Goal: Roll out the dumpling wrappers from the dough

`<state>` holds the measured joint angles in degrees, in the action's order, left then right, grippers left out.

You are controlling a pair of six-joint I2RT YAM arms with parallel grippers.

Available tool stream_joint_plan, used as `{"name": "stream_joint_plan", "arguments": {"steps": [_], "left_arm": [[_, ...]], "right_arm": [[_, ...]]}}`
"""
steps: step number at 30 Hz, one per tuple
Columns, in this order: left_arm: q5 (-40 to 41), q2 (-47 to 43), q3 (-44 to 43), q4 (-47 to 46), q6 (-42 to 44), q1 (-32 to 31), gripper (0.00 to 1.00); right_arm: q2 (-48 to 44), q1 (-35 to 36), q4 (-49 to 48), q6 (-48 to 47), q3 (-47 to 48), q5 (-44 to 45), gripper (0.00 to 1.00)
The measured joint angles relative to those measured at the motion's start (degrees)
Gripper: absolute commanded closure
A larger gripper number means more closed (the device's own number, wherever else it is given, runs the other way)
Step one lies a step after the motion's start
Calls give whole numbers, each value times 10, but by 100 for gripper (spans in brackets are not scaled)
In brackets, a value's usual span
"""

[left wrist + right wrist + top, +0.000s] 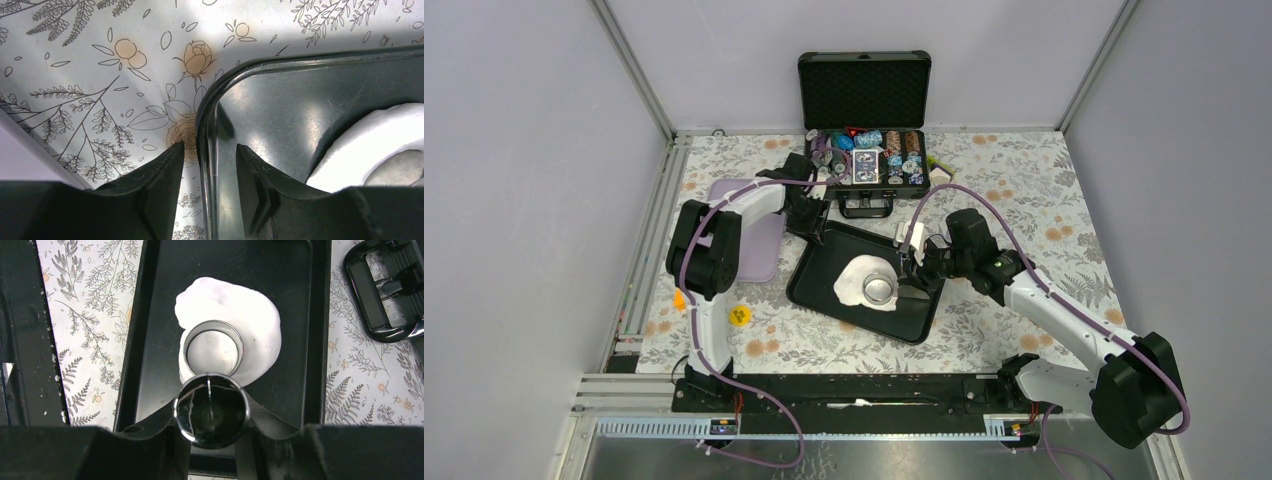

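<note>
The dough (854,282) is a flat irregular white sheet on the black tray (824,285); it also shows in the right wrist view (260,335). A steel ring cutter (213,347) stands pressed into it, with dough inside. My right gripper (210,432) is shut on a shiny round steel piece (211,410) in the air above the tray, apart from that ring. My left gripper (206,155) is open, one finger on each side of the tray's rim (207,125) at its far left corner. No separate dumpling wrappers show.
An open black case (864,150) with chips stands behind the tray; its handle (385,300) lies near the tray's edge. A lavender board (759,240) lies left of the tray. A small yellow object (739,316) lies near the left arm. Grey walls surround the table.
</note>
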<state>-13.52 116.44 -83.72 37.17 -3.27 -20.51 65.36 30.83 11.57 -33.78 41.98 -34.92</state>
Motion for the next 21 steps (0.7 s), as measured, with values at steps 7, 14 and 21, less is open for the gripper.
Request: {"name": "stream_joint_plan", "arguments": {"steps": [7,14,21], "left_arm": [[-2,2,0,-3,0,0,57],[-4,4,0,-7,0,0,60],[-6,5,0,-7,2,2,63]], "right_arm": [[-3,0,0,5,0,5,100],[-6,-2,2,12,0,9,100],[-7,-7,-22,36,-12,8,100]]}}
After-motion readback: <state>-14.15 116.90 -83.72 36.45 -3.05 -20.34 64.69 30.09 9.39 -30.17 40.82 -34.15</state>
